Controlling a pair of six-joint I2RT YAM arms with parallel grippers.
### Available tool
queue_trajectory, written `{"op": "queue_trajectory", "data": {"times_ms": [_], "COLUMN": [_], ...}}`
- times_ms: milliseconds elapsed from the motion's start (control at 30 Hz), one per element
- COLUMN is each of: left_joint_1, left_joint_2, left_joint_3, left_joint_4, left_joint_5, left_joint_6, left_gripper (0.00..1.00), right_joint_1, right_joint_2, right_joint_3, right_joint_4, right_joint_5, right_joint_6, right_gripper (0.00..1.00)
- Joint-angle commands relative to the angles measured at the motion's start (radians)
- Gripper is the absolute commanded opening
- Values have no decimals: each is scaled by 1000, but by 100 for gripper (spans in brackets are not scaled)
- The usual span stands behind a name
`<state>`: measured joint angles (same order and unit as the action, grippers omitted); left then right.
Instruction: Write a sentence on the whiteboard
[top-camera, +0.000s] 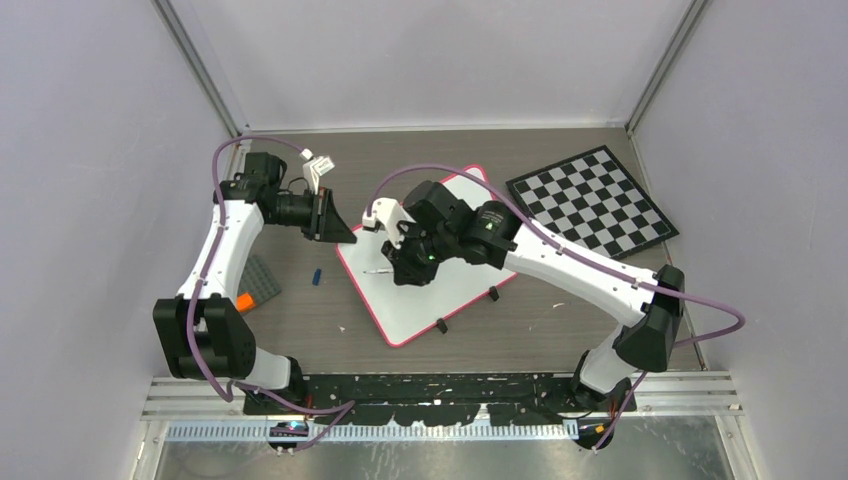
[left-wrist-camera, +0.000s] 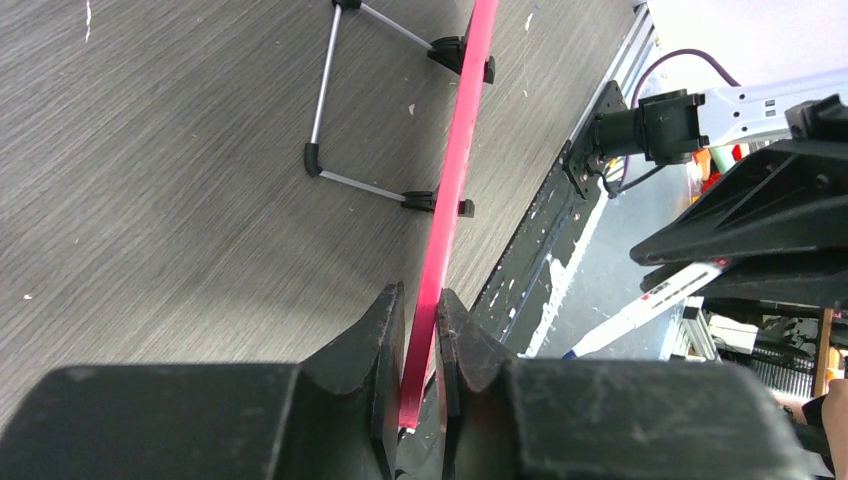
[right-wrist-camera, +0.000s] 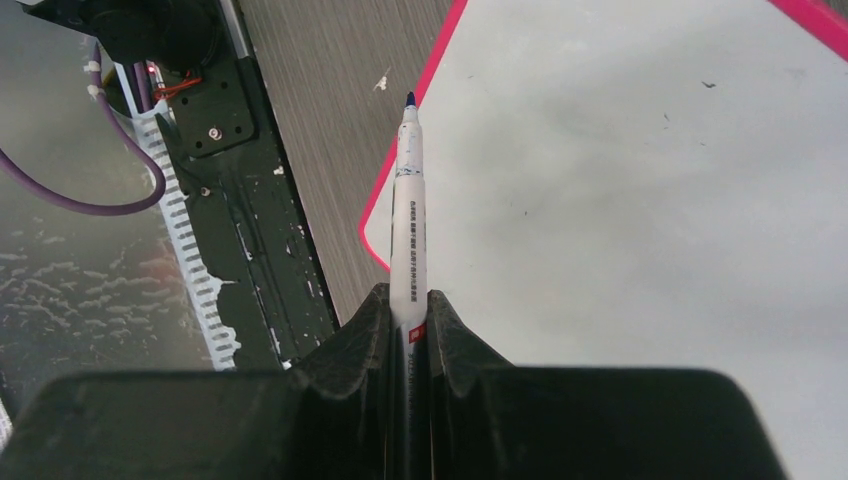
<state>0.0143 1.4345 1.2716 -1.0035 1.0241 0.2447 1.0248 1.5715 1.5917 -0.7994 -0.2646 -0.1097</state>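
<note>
- The left arm's fingers (left-wrist-camera: 372, 345) are sitting narrow at the lower centre of the left wrist view. They are pinching the thin pink-red frame of the large white rounded-corner whiteboard (top-camera: 440, 295).
- The right arm's fingers (right-wrist-camera: 365, 340) are clamping a slim white marker pen (right-wrist-camera: 408, 200) by its barrel. Its uncapped blue tip is pointing toward the upper centre of the right wrist view, just beside the pink frame. I cannot tell whether it is touching anything.
- The whiteboard is being held up by the left arm at the centre of the top view, above the grey wood-grain surface (top-camera: 520, 330), turned at an angle. Two small black clip feet (top-camera: 493, 293) are showing along its lower right edge, and its face is looking blank.
- The board is probably going to handle as light, stiff and slick. Pen pressure is likely to make it slide or pivot, so the frame edge, clear of the writing area, is looking like the right place to hold it.
- A small blue piece (top-camera: 316, 275), possibly a cap, is lying left of the board.
- A black-and-white checkerboard (top-camera: 590, 200) is lying at the upper right, near the board but apart from it.
</note>
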Motion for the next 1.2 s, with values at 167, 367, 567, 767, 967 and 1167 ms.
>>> {"op": "queue_trajectory", "data": {"times_ms": [167,367,567,767,967,1167], "left_joint_1": [-1,0,-1,0,-1,0], "left_joint_2": [-9,-8,-8,-10,-6,-6], "left_joint_3": [44,46,44,43,44,43], "left_joint_4": [-24,-23,-21,-22,-23,-25], "left_joint_5": [-28,-27,-25,-24,-23,-21], "left_joint_6": [12,8,8,9,7,9], "left_gripper": [0,0,0,0,0,0], "right_joint_1": [27,36,37,38,41,49], "right_joint_2": [18,26,44,75,107,128], "right_joint_3": [51,49,68,96,133,134], "right_joint_4": [41,46,60,88,85,90], "right_joint_5": [37,43,107,187,164,167], "right_joint_6": [23,28,35,71,90,93], "right_gripper": [0,0,0,0,0,0]}}
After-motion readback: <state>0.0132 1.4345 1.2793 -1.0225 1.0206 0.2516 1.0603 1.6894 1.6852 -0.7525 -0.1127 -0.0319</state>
